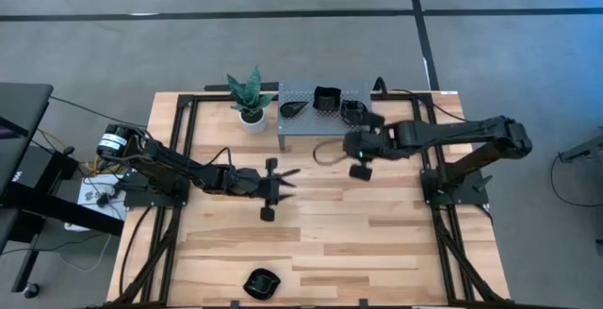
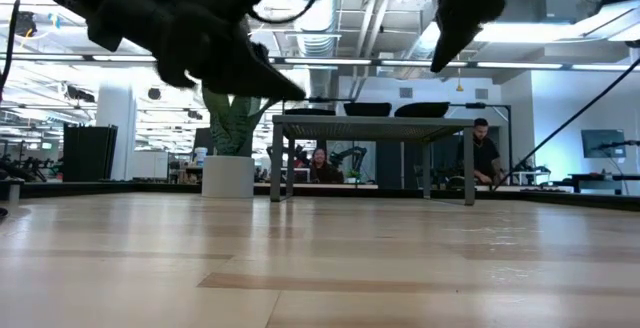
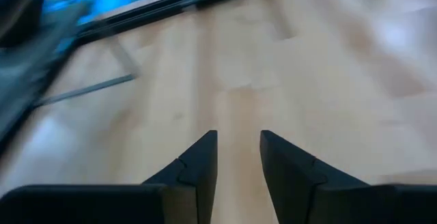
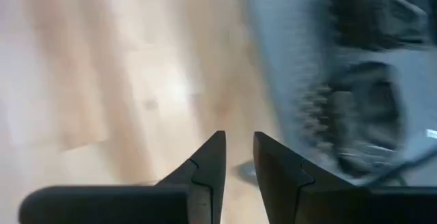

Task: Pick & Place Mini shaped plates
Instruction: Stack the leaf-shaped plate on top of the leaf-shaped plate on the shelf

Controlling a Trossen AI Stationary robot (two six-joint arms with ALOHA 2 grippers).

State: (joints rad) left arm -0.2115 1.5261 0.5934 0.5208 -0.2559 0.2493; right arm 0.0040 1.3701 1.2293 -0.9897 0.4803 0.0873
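Observation:
Three mini shaped plates, glossy black, lie on the grey perforated rack (image 1: 306, 121) at the table's far side: a leaf-shaped one (image 1: 293, 108), a square one (image 1: 327, 97) and another (image 1: 353, 111). One more black plate (image 1: 262, 283) lies near the table's front edge. My right gripper (image 4: 239, 152) hangs open just in front of the rack's near edge, slanting down, with nothing between its fingers. My left gripper (image 3: 239, 149) stands open above the bare wood at the table's middle left (image 1: 288, 177), holding nothing.
A small white pot with a green plant (image 1: 251, 102) stands left of the rack. Black frame rails (image 1: 188, 130) run along the table's left and right sides. Bare wood (image 1: 377, 234) lies between the rack and the front edge. People sit in the room behind (image 2: 320, 163).

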